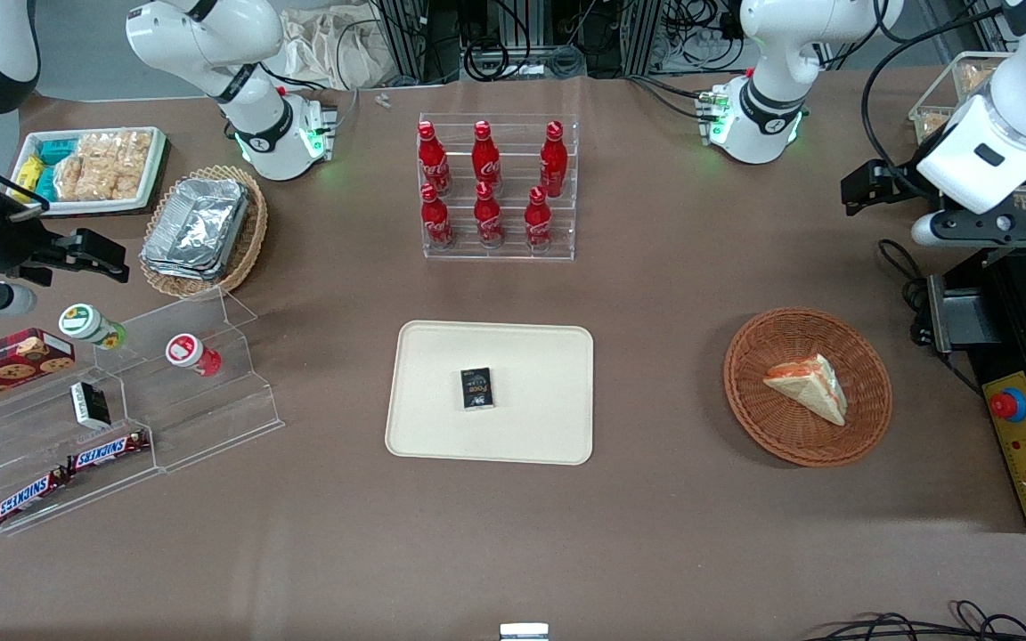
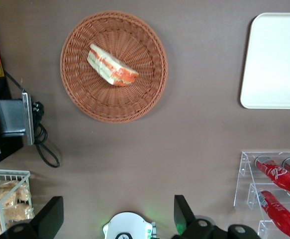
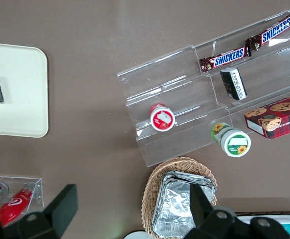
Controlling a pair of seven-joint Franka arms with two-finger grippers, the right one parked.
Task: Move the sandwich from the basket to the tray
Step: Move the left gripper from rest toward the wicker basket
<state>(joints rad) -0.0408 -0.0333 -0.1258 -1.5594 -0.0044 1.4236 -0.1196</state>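
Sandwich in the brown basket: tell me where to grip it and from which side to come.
Probably from straight above. The sandwich lies flat in the shallow basket, so close across its two long bread edges near mid-wedge, avoiding the thin tip. The gripper is open, apart from it.

Sandwich in basket; tool above.

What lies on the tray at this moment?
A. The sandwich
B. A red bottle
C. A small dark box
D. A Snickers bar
C. A small dark box lies on the tray, while the sandwich is in the basket. The gripper, open, is high above the table, farther from the front camera than the basket.
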